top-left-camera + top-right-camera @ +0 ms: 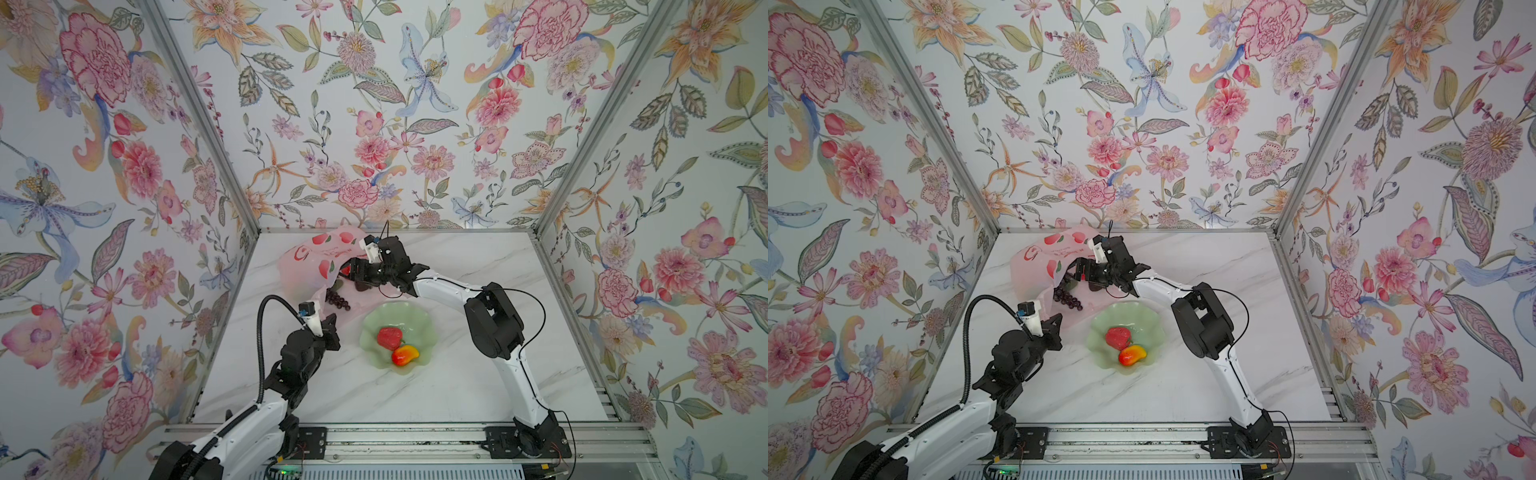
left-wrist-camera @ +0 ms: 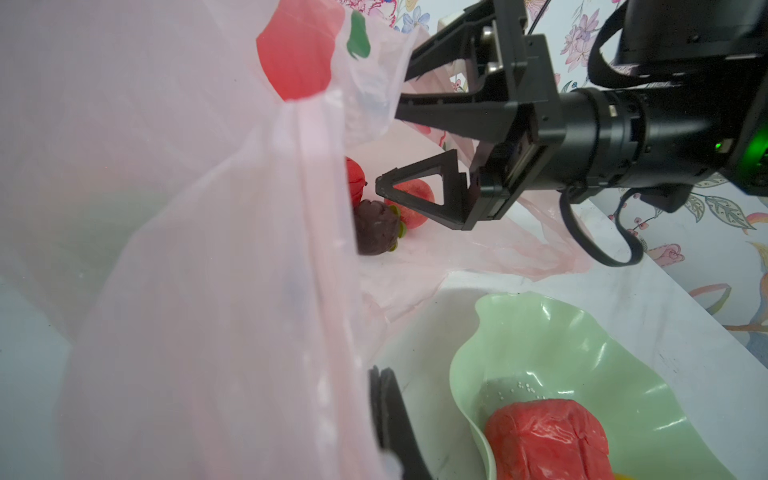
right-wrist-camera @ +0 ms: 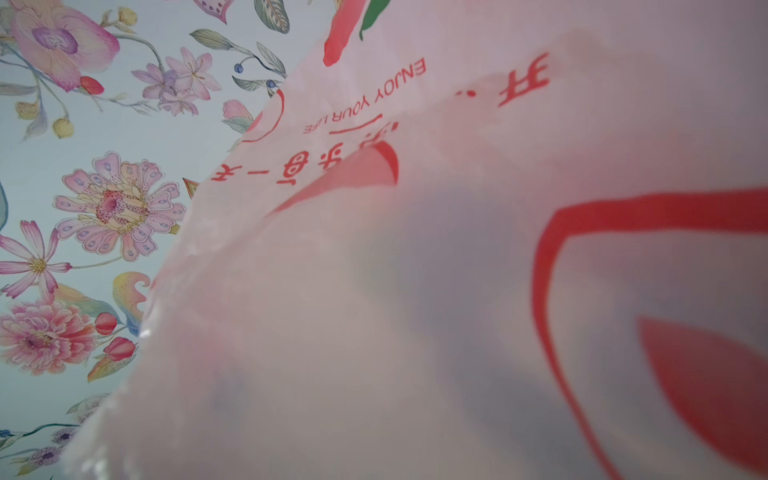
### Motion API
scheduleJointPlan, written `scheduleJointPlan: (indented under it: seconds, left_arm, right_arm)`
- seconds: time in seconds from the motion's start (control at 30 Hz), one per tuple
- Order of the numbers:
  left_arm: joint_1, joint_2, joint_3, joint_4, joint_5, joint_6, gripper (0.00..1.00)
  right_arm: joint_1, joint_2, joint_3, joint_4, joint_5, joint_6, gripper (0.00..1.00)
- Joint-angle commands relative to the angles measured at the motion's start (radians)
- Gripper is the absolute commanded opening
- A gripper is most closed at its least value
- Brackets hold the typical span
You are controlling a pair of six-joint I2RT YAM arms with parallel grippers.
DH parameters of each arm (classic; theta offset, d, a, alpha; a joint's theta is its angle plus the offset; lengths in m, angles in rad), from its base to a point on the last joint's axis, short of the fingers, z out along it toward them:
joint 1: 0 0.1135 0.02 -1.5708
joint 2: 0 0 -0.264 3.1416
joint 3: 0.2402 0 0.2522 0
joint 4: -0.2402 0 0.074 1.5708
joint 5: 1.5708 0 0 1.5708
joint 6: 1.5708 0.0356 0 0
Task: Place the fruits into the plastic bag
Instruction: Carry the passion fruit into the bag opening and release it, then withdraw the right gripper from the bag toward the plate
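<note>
A white marble-patterned tabletop (image 1: 478, 374) sits inside a booth of floral wallpaper (image 1: 374, 124) framed by aluminium posts (image 1: 205, 120), with a metal rail (image 1: 395, 440) along the near edge carrying both arm bases. The pale pink plastic bag (image 1: 309, 259) lies crumpled at the far left of the table, its mouth facing the pale green scalloped plate (image 1: 399, 318) just beside it. The left gripper (image 1: 331, 321) is clenched on the near edge of the bag's film, which drapes across most of the left wrist view. The right gripper (image 2: 388, 147) reaches into the bag's mouth with its jaws spread wide and nothing between them. Past its fingers, inside the bag, lie a maroon fruit (image 2: 374, 228) with a green calyx and a red fruit (image 2: 411, 203), touching each other; a second red shape beside them is half hidden by the film and hard to name. A dark grape bunch (image 1: 336, 300) rests on the film at the mouth. A red bell pepper and a red-yellow mango (image 1: 405, 355) lie touching on the plate. The right wrist view is almost filled by blurred bag film printed in red, showing no fingers, and the left arm's elbow is cut off by the lower edge of both top views.
</note>
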Motion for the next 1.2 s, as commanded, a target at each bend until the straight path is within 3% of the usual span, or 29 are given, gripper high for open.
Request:
scheduleJointPlan:
  seconds: [0.0,0.17,0.33,0.43,0.53,0.6,0.67,0.77,0.93,1.17]
  left_arm:
    - [0.013,0.010,0.027,0.017,0.022,0.003,0.00]
    - [0.015,0.004,0.022,0.018,0.020,0.002,0.00]
    - [0.015,-0.005,0.018,0.017,0.016,-0.001,0.00]
    - [0.016,-0.007,0.016,0.015,0.013,-0.004,0.00]
    - [0.017,-0.013,0.012,0.013,0.010,-0.006,0.00]
    - [0.020,-0.017,0.011,0.011,0.010,-0.008,0.00]
    - [0.022,-0.018,0.010,0.011,0.008,-0.010,0.00]
    - [0.023,-0.017,0.011,0.009,0.007,-0.012,0.00]
    - [0.025,-0.017,0.011,0.007,0.003,-0.016,0.00]
    - [0.026,0.012,0.024,0.008,0.007,-0.017,0.00]
  right_arm:
    - [0.012,-0.123,-0.053,0.016,-0.001,-0.054,0.99]
    - [0.039,-0.244,-0.143,-0.047,0.013,-0.154,0.99]
    - [0.101,-0.393,-0.211,-0.192,0.114,-0.356,0.99]
    - [0.185,-0.520,-0.281,-0.271,0.321,-0.553,0.99]
    - [0.293,-0.683,-0.439,-0.206,0.602,-0.779,0.99]
    - [0.327,-0.779,-0.580,-0.095,0.711,-0.831,0.99]
    - [0.323,-0.874,-0.750,0.049,0.774,-0.798,0.99]
    - [0.270,-0.964,-0.873,0.069,0.758,-0.717,0.99]
    - [0.149,-1.025,-0.920,-0.117,0.562,-0.584,0.99]
    - [0.057,-0.957,-0.866,-0.301,0.373,-0.548,0.99]
